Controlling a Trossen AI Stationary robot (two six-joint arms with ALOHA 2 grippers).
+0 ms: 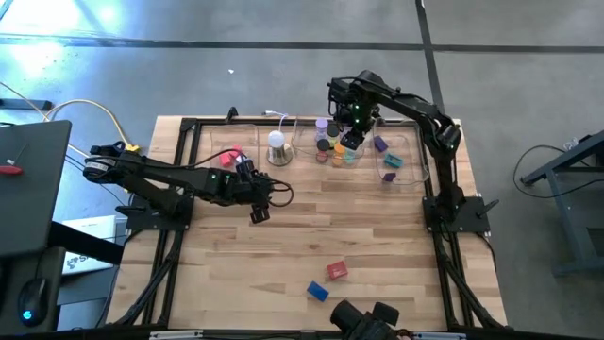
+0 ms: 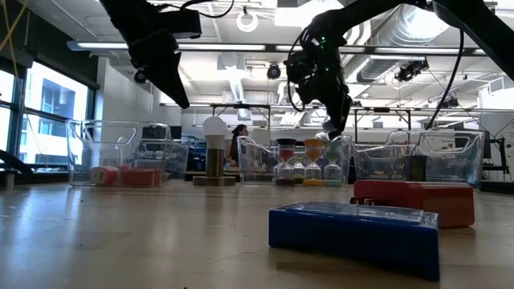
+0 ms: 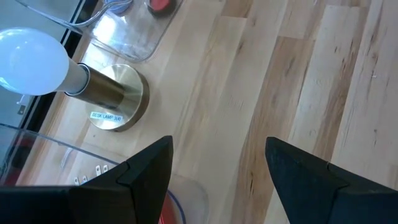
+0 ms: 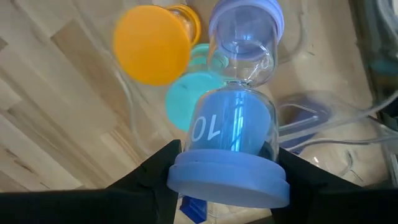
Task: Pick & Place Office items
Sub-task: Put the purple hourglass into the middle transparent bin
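Grey concrete floor (image 1: 283, 24), dark seam lines crossing, bright glare patch at one corner. Black monitor (image 1: 33, 189) and mouse (image 1: 30, 304) beside wooden counter (image 1: 302, 236). Low view: tall windows (image 2: 48, 112), daylight; open ceiling, silver ducts (image 2: 385, 24), strip light (image 2: 136, 46); person (image 2: 238, 140) far back.

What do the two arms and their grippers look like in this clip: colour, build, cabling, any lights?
Both arms are black, built of jointed segments. The left gripper has two broad, flat, matte black fingers with angular edges. Black cable loops beside it in the high view. The right gripper is black too, with small green lights glowing on its wrist.
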